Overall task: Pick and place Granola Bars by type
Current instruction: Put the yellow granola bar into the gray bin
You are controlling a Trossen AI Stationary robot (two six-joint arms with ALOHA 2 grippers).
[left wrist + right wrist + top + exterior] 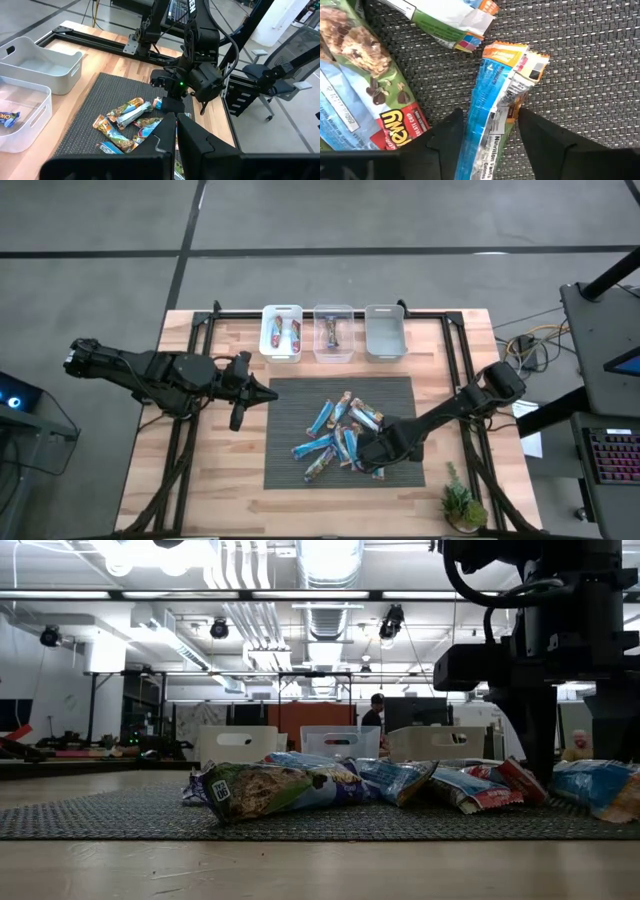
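Observation:
Several granola bars (340,435) lie in a loose pile on a dark woven mat (290,400). My right gripper (372,458) points straight down over the pile's near right side. In the right wrist view its open fingers stand on either side of a blue bar with an orange end (495,85), which lies flat on the mat. A green-wrapped bar (360,60) lies beside it. My left gripper (268,393) is shut and empty, raised above the mat's left edge. My right gripper comes from above with its fingers (447,135) along the blue bar's two long edges (475,120), around the bar's middle. I cannot tell whether the fingers touch the bar, which lies flat on the mat.
Three small bins stand in a row at the table's far edge: a white one (266,330) holding two red bars, a clear one (318,330) with one dark bar, and a grey one (385,330). A small potted plant (462,502) stands at the near right corner.

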